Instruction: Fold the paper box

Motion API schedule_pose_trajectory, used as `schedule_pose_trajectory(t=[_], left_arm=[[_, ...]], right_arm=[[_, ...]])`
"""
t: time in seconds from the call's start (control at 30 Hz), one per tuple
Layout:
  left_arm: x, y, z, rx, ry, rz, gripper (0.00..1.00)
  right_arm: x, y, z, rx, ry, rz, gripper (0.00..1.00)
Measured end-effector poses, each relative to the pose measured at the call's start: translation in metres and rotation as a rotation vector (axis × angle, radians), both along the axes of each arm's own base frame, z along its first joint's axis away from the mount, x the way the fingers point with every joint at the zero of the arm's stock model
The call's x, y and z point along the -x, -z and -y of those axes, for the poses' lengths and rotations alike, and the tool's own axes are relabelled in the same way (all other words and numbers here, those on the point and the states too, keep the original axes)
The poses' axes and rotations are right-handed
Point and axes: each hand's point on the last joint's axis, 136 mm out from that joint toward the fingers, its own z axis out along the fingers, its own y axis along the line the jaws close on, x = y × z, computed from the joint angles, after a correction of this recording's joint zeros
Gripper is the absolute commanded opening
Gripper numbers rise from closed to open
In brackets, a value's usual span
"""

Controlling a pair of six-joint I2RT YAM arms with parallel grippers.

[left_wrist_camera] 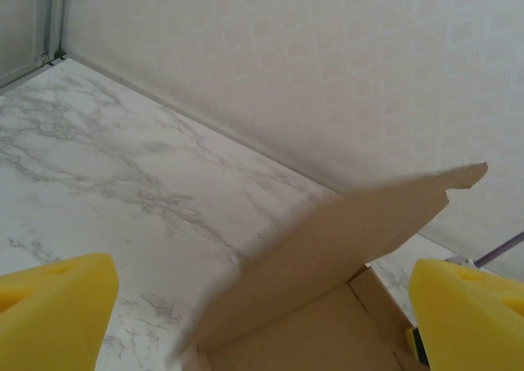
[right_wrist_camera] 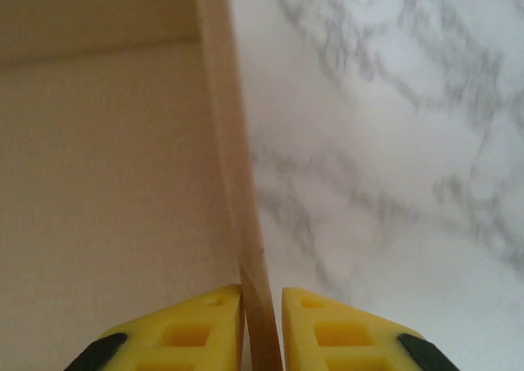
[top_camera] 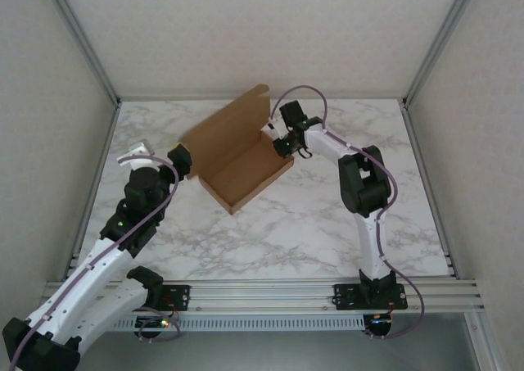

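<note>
Right wrist view, right tool pinching paper box wall edge, left tool open

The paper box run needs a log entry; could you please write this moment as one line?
paper box: tray walls up, lid flap raised | left gripper: open, facing box | right gripper: shut on box wall

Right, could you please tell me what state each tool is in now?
Left tool: open, holding nothing.
Right tool: closed on the box wall.
</note>
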Motion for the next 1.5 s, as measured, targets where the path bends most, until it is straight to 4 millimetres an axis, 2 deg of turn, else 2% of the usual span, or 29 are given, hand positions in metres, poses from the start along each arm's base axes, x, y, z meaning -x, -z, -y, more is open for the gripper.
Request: schedule_pose_trajectory(t=[0.1,0.17,0.27,0.37,0.43,0.57,0.67,0.93,1.17,1.37,1.5], left_arm=[[0.002,-0.002,0.001,0.000,0.007,0.006,0.92],[0.003,-0.003,0.003,0.001,0.013,0.009,0.92],[0.003,-0.003,0.005,0.001,0.021,0.010,0.92],[0.003,-0.003,0.007,0.001,0.024,0.010,0.92],[0.004,-0.003,0.008,0.001,0.027,0.011,0.92],[0.004,-0.003,0.007,-0.002,0.026,0.012,0.92],[0.005,-0.006,0.006,0.000,0.021,0.020,0.93],[0.007,-0.008,0.005,0.001,0.018,0.028,0.93],[0.007,-0.007,0.006,-0.002,0.020,0.026,0.93],[0.007,-0.007,0.005,-0.010,0.018,0.026,0.93],[0.007,-0.007,0.005,-0.011,0.018,0.026,0.93]], right_arm=[[0.028,0.010,0.011,0.021,0.037,-0.038,0.16],[0.049,0.010,0.017,0.025,0.064,-0.046,0.17],[0.083,0.009,0.024,0.027,0.086,-0.082,0.32],[0.100,-0.003,0.028,0.014,0.114,-0.091,0.47],[0.096,-0.017,0.028,-0.003,0.137,-0.071,0.50],[0.077,-0.044,0.020,-0.050,0.170,-0.025,0.49],[0.065,-0.053,0.013,-0.068,0.181,-0.004,0.47],[0.066,-0.014,0.012,-0.026,0.195,-0.081,0.40],[0.069,-0.003,0.010,0.004,0.190,-0.089,0.34],[0.073,0.017,0.010,0.065,0.183,-0.104,0.31],[0.077,0.029,0.013,0.115,0.173,-0.115,0.20]])
